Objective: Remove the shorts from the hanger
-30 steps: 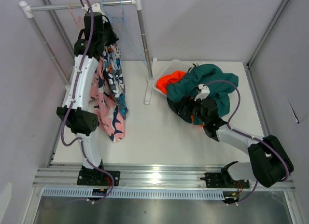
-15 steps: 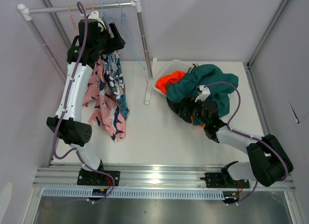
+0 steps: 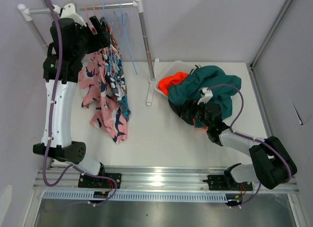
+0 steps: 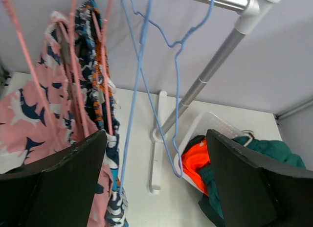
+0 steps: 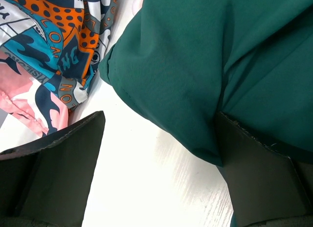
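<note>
1. Left gripper: raised to the rail of the clothes rack, fingers spread wide, nothing between them.
2. Pink shorts: hanging from pink hangers near the middle of the rail, just beside the left gripper, lower edge reaching the table.
3. Navy print shorts: hanging against the pink shorts, on the side toward the post.
4. Blue hangers: 2 or more on the rail, bare, between the hung shorts and the post.
5. Basket: white, on the table just right of the post's foot.
6. Orange shorts: in the basket.
7. Teal shorts: heaped over the basket's right side and the table.
8. Right gripper: low over the table at the near edge of the teal shorts, fingers apart, gripping nothing; teal cloth lies against the right-hand finger.
</note>
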{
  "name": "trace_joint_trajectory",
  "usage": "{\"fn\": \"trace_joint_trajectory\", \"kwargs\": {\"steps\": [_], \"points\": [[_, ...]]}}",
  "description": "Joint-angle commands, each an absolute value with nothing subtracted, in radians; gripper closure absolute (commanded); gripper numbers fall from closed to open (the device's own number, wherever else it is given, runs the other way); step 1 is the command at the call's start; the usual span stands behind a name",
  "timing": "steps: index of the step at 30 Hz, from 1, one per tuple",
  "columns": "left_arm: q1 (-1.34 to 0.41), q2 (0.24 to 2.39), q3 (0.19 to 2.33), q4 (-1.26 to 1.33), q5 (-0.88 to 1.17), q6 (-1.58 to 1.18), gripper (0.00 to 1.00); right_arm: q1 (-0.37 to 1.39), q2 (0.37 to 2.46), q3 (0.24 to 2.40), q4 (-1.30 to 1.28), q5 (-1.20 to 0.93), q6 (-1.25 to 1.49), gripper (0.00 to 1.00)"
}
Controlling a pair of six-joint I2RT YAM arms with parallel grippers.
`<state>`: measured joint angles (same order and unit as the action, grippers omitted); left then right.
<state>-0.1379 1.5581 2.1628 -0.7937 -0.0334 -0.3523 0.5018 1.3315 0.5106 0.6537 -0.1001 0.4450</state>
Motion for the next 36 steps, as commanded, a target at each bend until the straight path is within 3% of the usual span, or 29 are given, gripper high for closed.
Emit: {"fn": "trace_joint_trajectory", "kwargs": {"steps": [1,11,18,36], "points": [[-0.117,1.571,2.158,-0.782,-0.109,-0.305,0.12,0.503,1.333,0.492,0.663,-0.138,0.469,0.01],[-0.083,1.721,2.275,-0.738,-0.126,-0.302,0.21,0.494,1.335,0.482,0.683,-0.153,0.479,0.01],[-0.078,1.795,2.309,-0.713,-0.121,-0.318,0.38,0.485,1.345,0.483,0.690,-0.170,0.488,0.01],[-0.066,1.896,2.315,-0.669,-0.184,-0.305,0.39,0.456,1.359,0.477,0.716,-0.207,0.511,0.01]]}}
